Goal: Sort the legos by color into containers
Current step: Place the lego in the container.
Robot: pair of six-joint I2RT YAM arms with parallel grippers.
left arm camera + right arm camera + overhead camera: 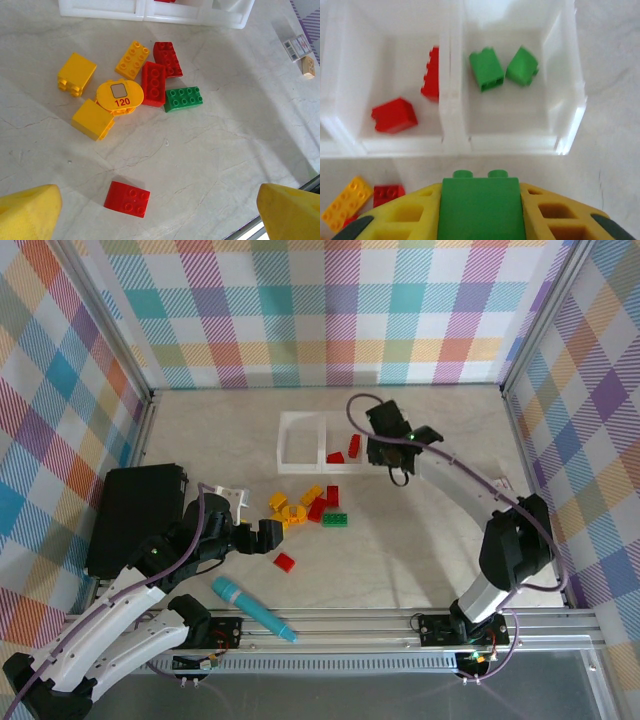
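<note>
My right gripper (481, 200) is shut on a green lego (481, 207) and hovers just short of the white tray's near wall (452, 145). The tray's right compartment holds two green legos (486, 68), its middle one two red legos (394, 115). From above, that gripper (395, 462) covers the right end of the tray (300, 468). My left gripper (160, 215) stands open above the table, with a lone red lego (127, 198) between its yellow fingers (27, 212). Beyond lies a loose pile: yellow legos (132, 60), red legos (153, 83), one green lego (183, 98).
A big black flat box (135, 515) lies at the left beside my left arm. A teal cylinder (252, 608) rests near the front rail (400, 620). A small carton (298, 47) sits on the right. Plaid walls close in three sides.
</note>
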